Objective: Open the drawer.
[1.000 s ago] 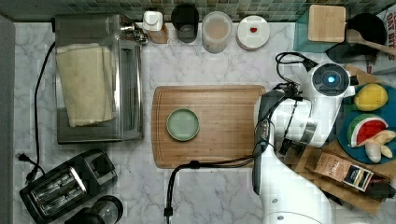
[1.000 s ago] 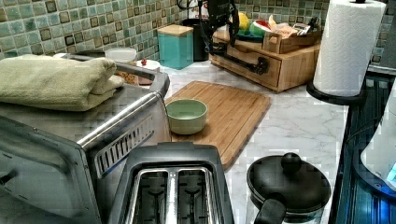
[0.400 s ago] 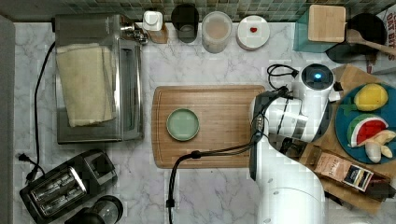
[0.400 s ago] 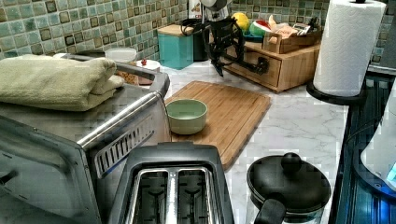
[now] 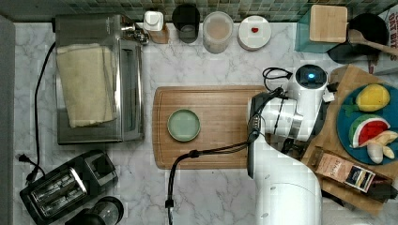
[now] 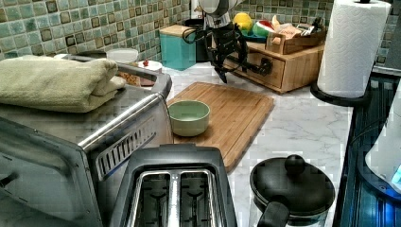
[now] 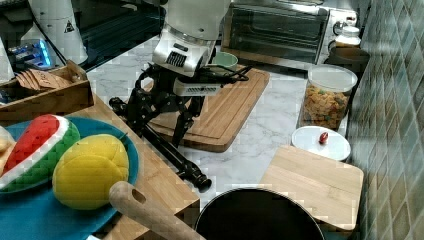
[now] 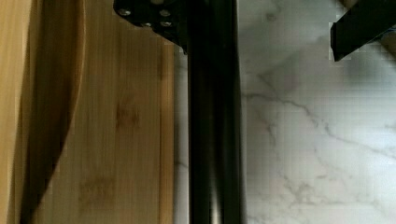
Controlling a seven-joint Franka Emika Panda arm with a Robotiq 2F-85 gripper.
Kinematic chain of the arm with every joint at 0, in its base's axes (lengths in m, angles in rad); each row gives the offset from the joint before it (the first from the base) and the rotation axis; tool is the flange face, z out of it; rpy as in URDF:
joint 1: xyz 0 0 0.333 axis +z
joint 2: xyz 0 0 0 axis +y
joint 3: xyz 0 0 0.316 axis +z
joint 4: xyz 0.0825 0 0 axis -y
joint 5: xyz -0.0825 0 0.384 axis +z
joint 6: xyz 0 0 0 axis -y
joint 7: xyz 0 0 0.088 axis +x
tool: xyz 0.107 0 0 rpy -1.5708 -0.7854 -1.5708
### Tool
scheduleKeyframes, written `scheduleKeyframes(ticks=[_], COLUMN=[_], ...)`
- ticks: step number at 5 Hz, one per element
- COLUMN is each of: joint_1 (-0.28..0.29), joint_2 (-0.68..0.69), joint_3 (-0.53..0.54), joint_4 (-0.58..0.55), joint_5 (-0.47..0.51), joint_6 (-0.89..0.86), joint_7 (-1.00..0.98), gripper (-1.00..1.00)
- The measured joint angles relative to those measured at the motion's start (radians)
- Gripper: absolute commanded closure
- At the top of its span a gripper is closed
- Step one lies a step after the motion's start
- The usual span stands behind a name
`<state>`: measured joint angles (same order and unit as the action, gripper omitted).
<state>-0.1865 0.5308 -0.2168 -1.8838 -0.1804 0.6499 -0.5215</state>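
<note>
Hanging over the drawer (image 7: 150, 172) handle (image 7: 165, 150), the jaws (image 7: 162, 122) are wide apart, one finger (image 7: 182, 127) on each side. This drawer sits beside the cutting board (image 5: 220, 126) on the worktop (image 5: 211, 197).

On the counter (image 5: 206, 70), the cutting board (image 5: 220, 108) carries a bowl (image 5: 183, 124). At the top view's left stands the toaster oven (image 5: 96, 79); at the top view's right, the hand (image 7: 165, 122) hangs over the drawer's handle (image 7: 165, 150).
</note>
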Motion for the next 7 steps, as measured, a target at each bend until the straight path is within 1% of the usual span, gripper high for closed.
scheduleKeyframes(ticks=[1,2,3,4,5,6,7], joint_1=[0.001,0.001,0.004,0.017,0.022,0.045,0.081], joint_2=[-0.001,-0.001,0.004,0.017,0.045,0.087,0.134], joint_3=[0.000,0.005,0.007,0.007,0.029,0.044,0.051], joint_4=[0.014,0.023,0.031,0.054,0.098,0.168,0.238], joint_5=[0.051,0.063,0.121,0.132,0.148,0.149,0.149], joint_6=[-0.022,-0.018,-0.018,-0.011,-0.026,-0.096,-0.127], joint_7=[0.003,0.004,0.006,0.074,0.182,0.218,0.306], gripper=[-1.00,-1.00,-1.00,-1.00,-1.00,-1.00,-1.00])
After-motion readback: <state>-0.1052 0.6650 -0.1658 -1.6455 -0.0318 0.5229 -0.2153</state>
